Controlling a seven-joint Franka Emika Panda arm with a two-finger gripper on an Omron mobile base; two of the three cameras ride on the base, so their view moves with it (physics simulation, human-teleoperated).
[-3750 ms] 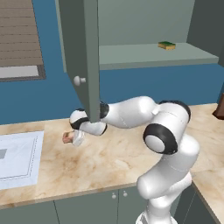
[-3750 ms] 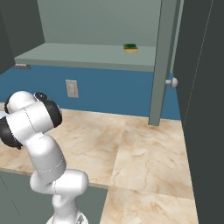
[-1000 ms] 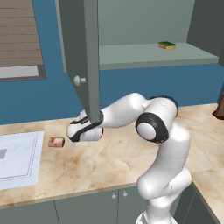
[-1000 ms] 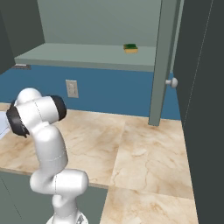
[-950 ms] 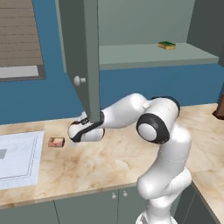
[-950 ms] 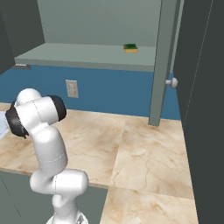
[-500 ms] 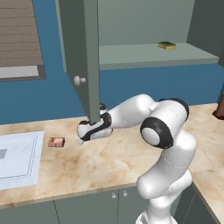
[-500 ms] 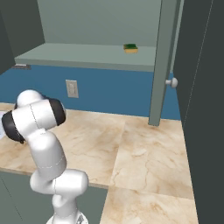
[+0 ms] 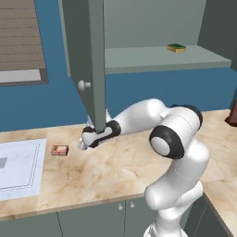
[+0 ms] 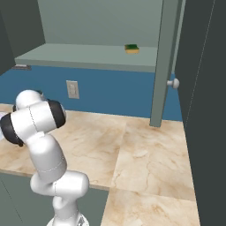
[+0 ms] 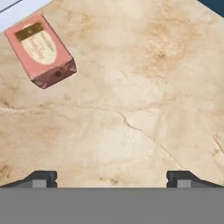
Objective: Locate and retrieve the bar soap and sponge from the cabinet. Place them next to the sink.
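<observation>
The pinkish-red bar soap point(image 9: 59, 150) lies flat on the marble counter just right of the pale sink point(image 9: 18, 164); in the hand view the bar soap point(image 11: 41, 48) is at the upper left, with the sink point(image 11: 17, 8) edge behind it. My gripper point(image 9: 82, 145) hovers low over the counter a little right of the soap, open and empty, its fingertips point(image 11: 43, 178) far apart. The green-and-yellow sponge point(image 9: 176, 47) rests on the shelf of the grey-green cabinet point(image 9: 152, 58), also seen as the sponge point(image 10: 131, 48). The open cabinet door point(image 9: 85, 60) hangs right above my wrist.
The door's round knob point(image 9: 83, 85) sticks out above the gripper. A wall outlet point(image 10: 72, 89) sits on the blue backsplash. A window blind point(image 9: 21, 41) is at upper left. A dark object point(image 9: 232, 115) stands at the counter's right edge. Low cabinets point(image 9: 92, 217) run below the counter.
The soap, held in the gripper 3.8 s ago, now lies on the counter by the sink. Over the last second the gripper has stayed in nearly the same spot, just right of it.
</observation>
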